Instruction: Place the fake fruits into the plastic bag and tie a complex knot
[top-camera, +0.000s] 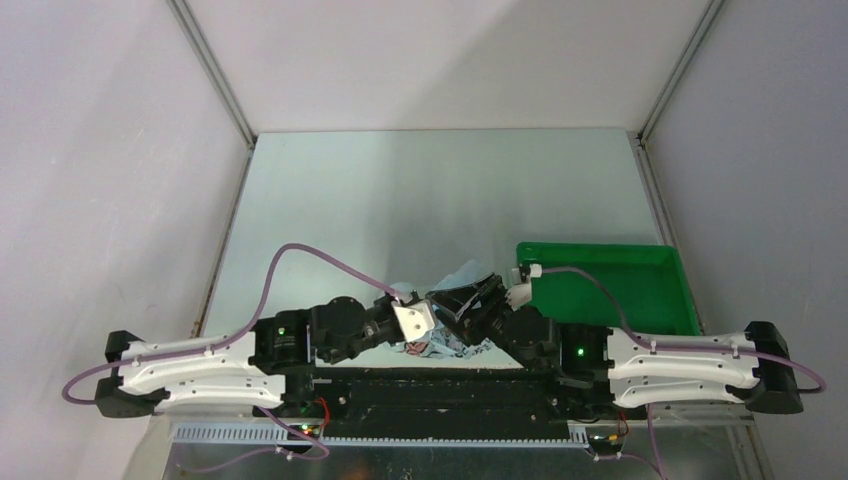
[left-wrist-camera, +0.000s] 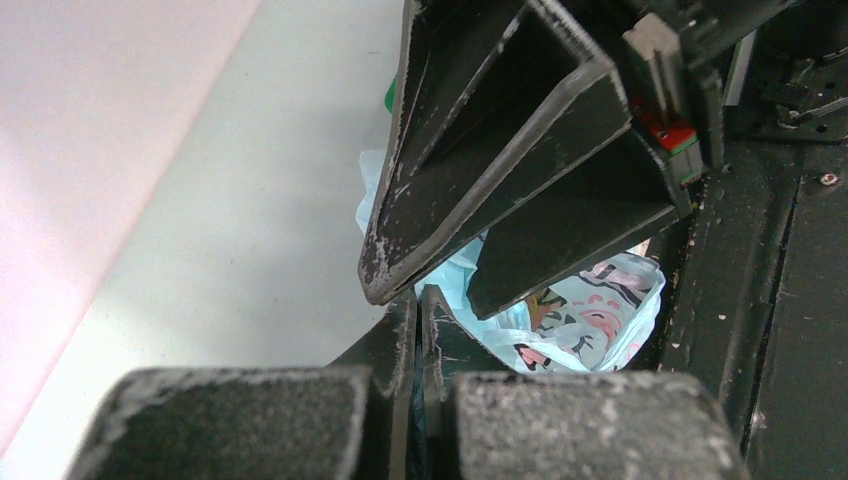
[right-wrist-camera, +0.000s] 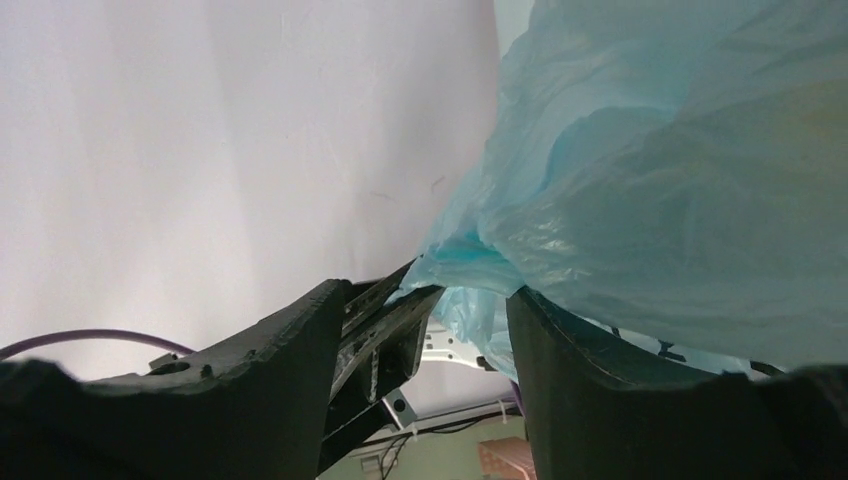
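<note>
The light-blue plastic bag (top-camera: 440, 347) lies crumpled at the table's near edge, between the two arms. Its pink-and-dark print (left-wrist-camera: 590, 322) faces the left wrist camera. My left gripper (left-wrist-camera: 418, 300) is shut on a thin fold of the bag. My right gripper (right-wrist-camera: 428, 292) is open, its jaws standing either side of the left gripper's tips and the pinched strand of bag (right-wrist-camera: 455, 255). The right gripper's black fingers (left-wrist-camera: 500, 150) loom over the left gripper in the left wrist view. The bag's bulk (right-wrist-camera: 680, 180) bulges above the right finger. The fake fruits are hidden.
A rigid green tray (top-camera: 612, 290) stands at the right, just beyond the right arm. The pale table (top-camera: 430, 190) stretches away behind the bag to grey walls. The arms' black base rail (top-camera: 450, 390) runs along the near edge right under the bag.
</note>
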